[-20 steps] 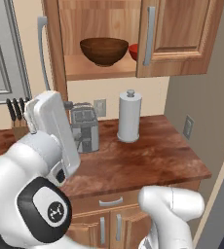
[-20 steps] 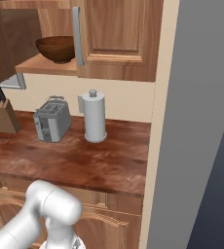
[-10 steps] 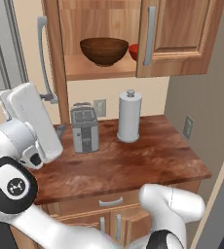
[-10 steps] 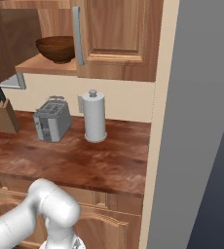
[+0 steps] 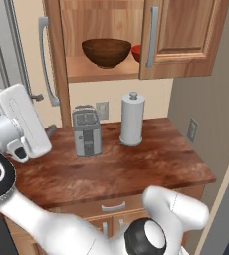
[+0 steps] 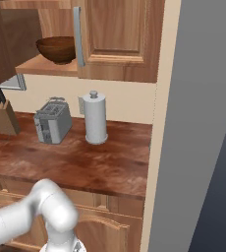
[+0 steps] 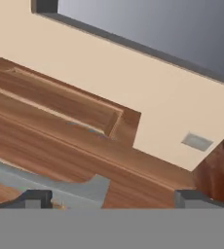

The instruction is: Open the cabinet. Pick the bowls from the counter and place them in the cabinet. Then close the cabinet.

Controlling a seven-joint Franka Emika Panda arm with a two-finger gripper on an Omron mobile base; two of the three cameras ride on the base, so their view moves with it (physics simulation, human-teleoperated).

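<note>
- Brown wooden bowl (image 5: 106,52) and red bowl (image 5: 136,51) sit on the cabinet (image 5: 183,35) shelf, left door open
- gripper (image 7: 111,197) fingers spread wide beside that door's grey handle (image 7: 46,182); holding nothing

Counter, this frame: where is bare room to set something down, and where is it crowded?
The counter is bare in front of the toaster and paper towel holder, out to its front edge, and right of the holder toward the side wall. Crowded spots: the back strip with those two, plus the knife block at the far left.

Arm (image 5: 17,127) swung further left, toward open cabinet door (image 5: 54,74).
</note>
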